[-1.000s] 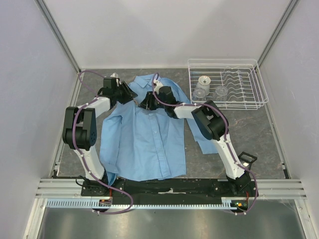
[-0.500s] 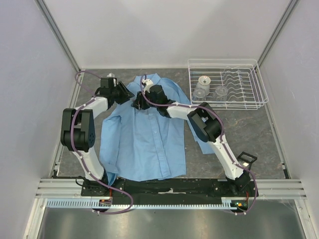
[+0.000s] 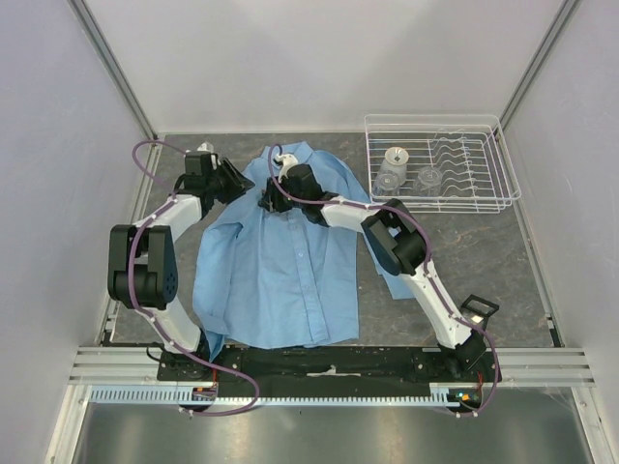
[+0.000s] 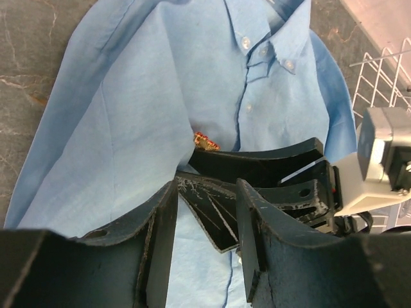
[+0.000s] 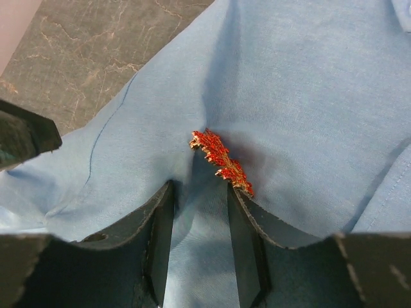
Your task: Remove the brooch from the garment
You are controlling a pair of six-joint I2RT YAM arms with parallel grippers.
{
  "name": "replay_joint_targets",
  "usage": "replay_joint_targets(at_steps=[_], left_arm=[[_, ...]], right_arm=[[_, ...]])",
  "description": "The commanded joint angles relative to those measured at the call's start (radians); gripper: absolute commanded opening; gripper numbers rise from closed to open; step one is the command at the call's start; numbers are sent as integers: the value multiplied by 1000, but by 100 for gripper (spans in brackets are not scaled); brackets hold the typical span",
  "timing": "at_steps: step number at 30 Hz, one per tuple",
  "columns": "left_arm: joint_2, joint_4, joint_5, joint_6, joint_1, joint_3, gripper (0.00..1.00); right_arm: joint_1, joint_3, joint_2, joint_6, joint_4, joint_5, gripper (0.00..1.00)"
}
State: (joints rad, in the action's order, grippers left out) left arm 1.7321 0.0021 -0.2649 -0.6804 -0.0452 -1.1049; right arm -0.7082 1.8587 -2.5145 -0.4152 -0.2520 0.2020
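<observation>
I see my right gripper (image 5: pixel 200 189) spread over the shirt (image 5: pixel 308 83), the brooch (image 5: pixel 221 160) just ahead of it, and my left gripper (image 4: pixel 207 189) spread too.

1. Table (image 3: pixel 484 251): dark grey, marbled with pale veins.
2. Dish rack (image 3: pixel 503 184): white wire, rectangular, at the far right corner of the table; its corner shows in the left wrist view.
3. Silvery cylindrical piece (image 3: pixel 396 158): upright in the rack's left part.
4. Clear glass piece (image 3: pixel 386 181): just in front of item 3.
5. Second clear glass piece (image 3: pixel 428 178): to the right of item 4, same rack.
6. Wall panels (image 3: pixel 329 58): plain white, on three sides.
7. Aluminium rail (image 3: pixel 116 365): along the near edge.
</observation>
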Motion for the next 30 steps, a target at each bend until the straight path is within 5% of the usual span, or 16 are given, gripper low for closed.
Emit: replay_joint_targets(at_steps=[1,7,18,22,26,30], left_arm=[[10,47,-14,-21,7,14,48],[81,44,-60,-27,10,-27,47],[115,53,-108,-56,11,-29,46],[107,56,-114,-61,13,-29,46],[98,59,-120,-65,13,-27,46],[98,52,-122,-22,7,-48,42]], right_arm=[[18,-42,57,-4,-1,5,46],[52,-173,149,13,-52,16,52],[62,-98,95,12,-95,149,51],[55,-98,100,42,-87,148,60],[49,-61,89,58,-40,120,64],[62,-27,100,12,62,-42,57]])
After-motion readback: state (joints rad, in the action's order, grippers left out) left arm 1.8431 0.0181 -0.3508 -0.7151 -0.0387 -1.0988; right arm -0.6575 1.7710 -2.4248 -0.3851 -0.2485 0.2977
